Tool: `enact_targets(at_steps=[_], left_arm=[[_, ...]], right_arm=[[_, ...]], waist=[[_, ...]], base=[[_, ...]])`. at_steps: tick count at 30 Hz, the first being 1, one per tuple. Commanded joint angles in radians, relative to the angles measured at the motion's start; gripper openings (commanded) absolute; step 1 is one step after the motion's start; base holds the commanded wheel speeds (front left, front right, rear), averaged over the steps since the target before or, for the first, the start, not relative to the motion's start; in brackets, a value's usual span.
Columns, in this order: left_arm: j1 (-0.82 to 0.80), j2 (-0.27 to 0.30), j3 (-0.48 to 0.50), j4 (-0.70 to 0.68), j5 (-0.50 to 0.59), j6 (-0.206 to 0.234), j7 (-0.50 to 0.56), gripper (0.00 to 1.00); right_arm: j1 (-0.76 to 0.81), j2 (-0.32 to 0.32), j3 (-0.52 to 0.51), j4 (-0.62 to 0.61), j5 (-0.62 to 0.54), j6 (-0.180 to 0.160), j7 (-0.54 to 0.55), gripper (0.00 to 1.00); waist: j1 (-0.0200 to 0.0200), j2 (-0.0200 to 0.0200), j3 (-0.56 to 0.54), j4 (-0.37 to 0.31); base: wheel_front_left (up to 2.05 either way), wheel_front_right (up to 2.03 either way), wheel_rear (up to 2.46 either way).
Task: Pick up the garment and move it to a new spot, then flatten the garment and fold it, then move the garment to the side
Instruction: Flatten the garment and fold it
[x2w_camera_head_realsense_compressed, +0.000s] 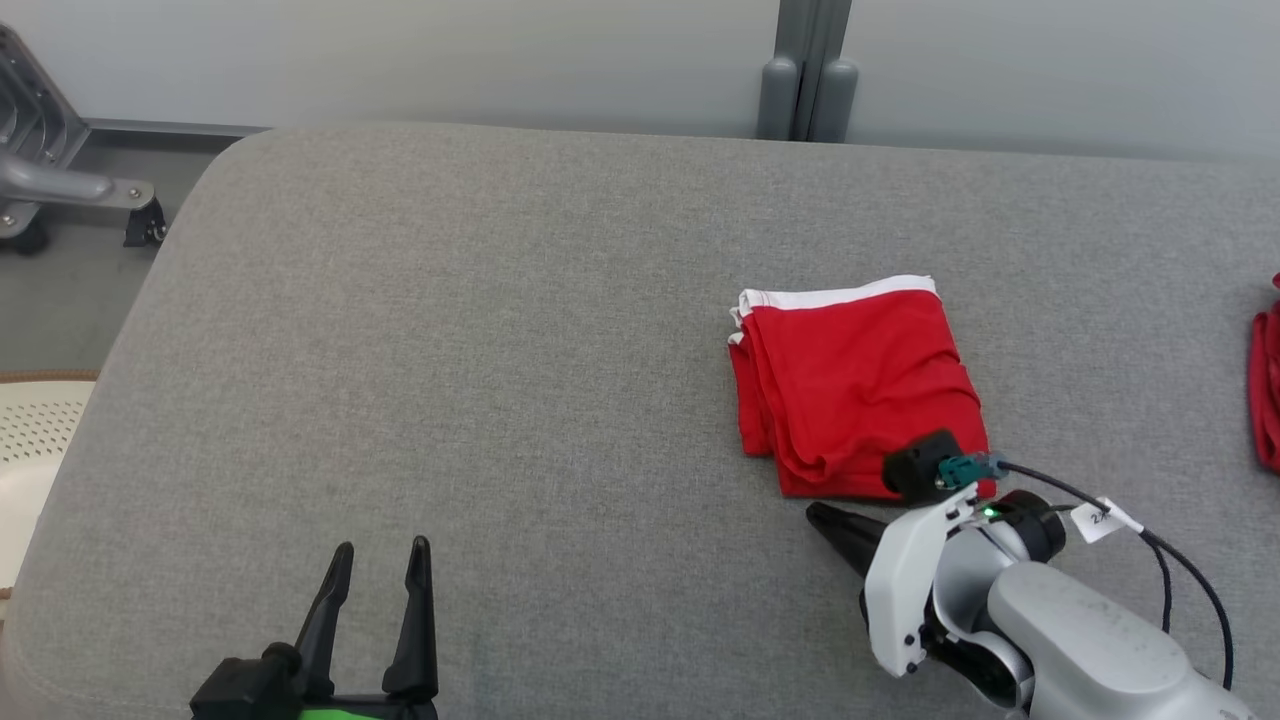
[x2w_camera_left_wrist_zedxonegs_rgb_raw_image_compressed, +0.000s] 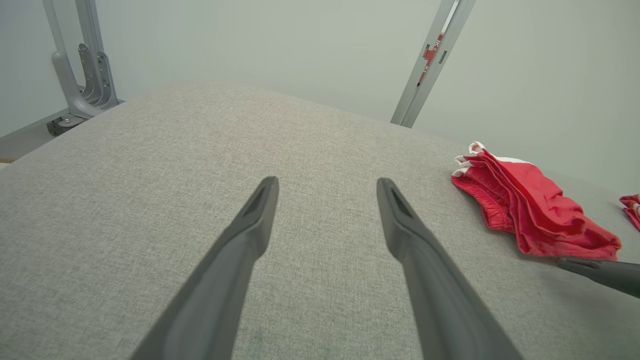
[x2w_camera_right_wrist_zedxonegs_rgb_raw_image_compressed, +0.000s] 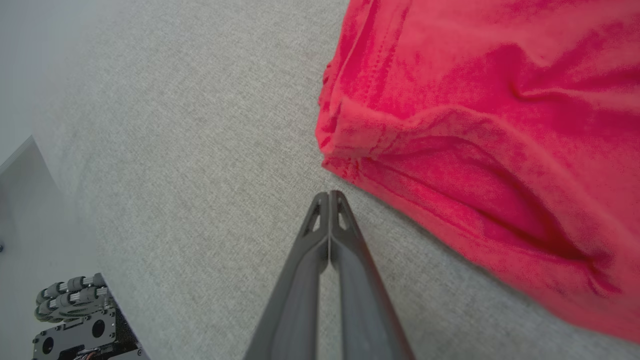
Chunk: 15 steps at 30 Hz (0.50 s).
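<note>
The folded red cloth garment with a white band (x2w_camera_head_realsense_compressed: 860, 385) lies right of centre on the grey fabric-covered counter (x2w_camera_head_realsense_compressed: 500, 350), its long axis running near to far, band at the far edge, layers rumpled. The right hand (x2w_camera_head_realsense_compressed: 828, 522), fingers pressed together and empty, sits just beside its near left corner; the left hand (x2w_camera_head_realsense_compressed: 380, 552), spread and empty, is well apart to the left.

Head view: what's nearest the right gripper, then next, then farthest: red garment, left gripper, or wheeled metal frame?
1. Red garment, right beside it.
2. Left gripper, lower left.
3. Wheeled metal frame, far upper left.
</note>
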Motion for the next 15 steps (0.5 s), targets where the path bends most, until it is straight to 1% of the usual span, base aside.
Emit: enact_targets(at_steps=[1,4,7,10,14,15], left_arm=[[0.02,0.001,0.005,0.001,0.008,-0.002,-0.003,1.0],[0.032,0.001,0.014,0.0,0.011,-0.002,-0.003,1.0],[0.055,0.001,0.024,0.002,0.018,-0.002,-0.003,1.0],[0.077,0.001,0.04,0.002,0.025,-0.001,-0.003,1.0],[0.104,0.001,0.067,-0.006,0.033,-0.001,-0.003,1.0],[0.112,0.001,0.072,-0.007,0.038,-0.001,-0.003,1.0]], right_arm=[[0.019,0.011,0.016,0.004,0.006,-0.002,-0.017,0.0],[0.025,0.019,0.039,0.009,0.005,-0.002,-0.056,0.0],[0.047,0.025,0.024,0.013,0.009,-0.002,-0.131,0.0],[0.077,0.019,-0.027,0.01,0.001,-0.002,-0.217,0.0],[0.132,0.008,-0.127,0.007,-0.043,-0.002,-0.317,0.0],[0.148,0.006,-0.165,0.002,-0.059,-0.002,-0.337,0.05]], waist=[[0.0,0.0,-0.019,-0.01],[0.0,0.0,-0.039,-0.019],[0.0,0.0,-0.075,-0.028],[0.0,0.0,-0.106,-0.037],[0.0,0.0,-0.132,-0.055],[0.0,0.0,-0.138,-0.06]], base=[[0.0,0.0,0.0],[0.0,0.0,0.0],[0.0,0.0,0.0],[0.0,0.0,0.0],[0.0,0.0,0.0],[0.0,0.0,0.0]])
